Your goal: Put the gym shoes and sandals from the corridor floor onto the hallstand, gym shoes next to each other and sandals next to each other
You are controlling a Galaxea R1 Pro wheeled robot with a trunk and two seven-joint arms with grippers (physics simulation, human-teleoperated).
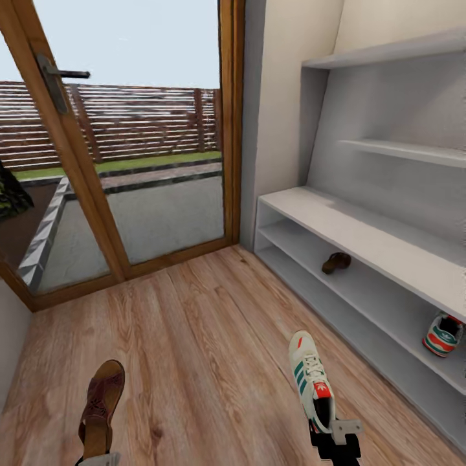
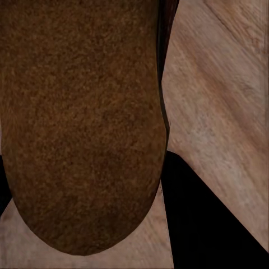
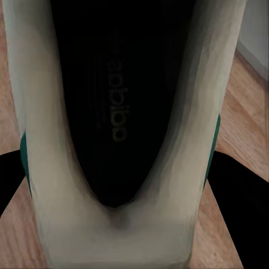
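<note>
Both sets of jaws are clenched on shoes: the right gripper holds a gym shoe by its heel, and the left gripper, barely peeking in at the head view's lower edge, appears to grasp a brown sandal the same way. Both shoes seem to hang just above the corridor floor, toes pointing toward the glass door.

Measured from the hallstand, the held gym shoe hangs near its front edge and the held sandal well out from it. The other sandal lies on the hallstand's middle level toward the door end; the other gym shoe stands on the same level, well apart from that sandal.

The step in hand looks like carrying both shoes to the rack. To do it well, I would bring the gym shoe in level and set it just beside its mate, sole down, before letting go. The held sandal should go right beside the one on the shelf. Low clearance under the top board calls for a flat, shallow entry.

Writing: through the right wrist camera, the shoe's dark insole carries pale lettering reading "adidas". A white trefoil mark sits on the red-orange tongue label, too small to read.
</note>
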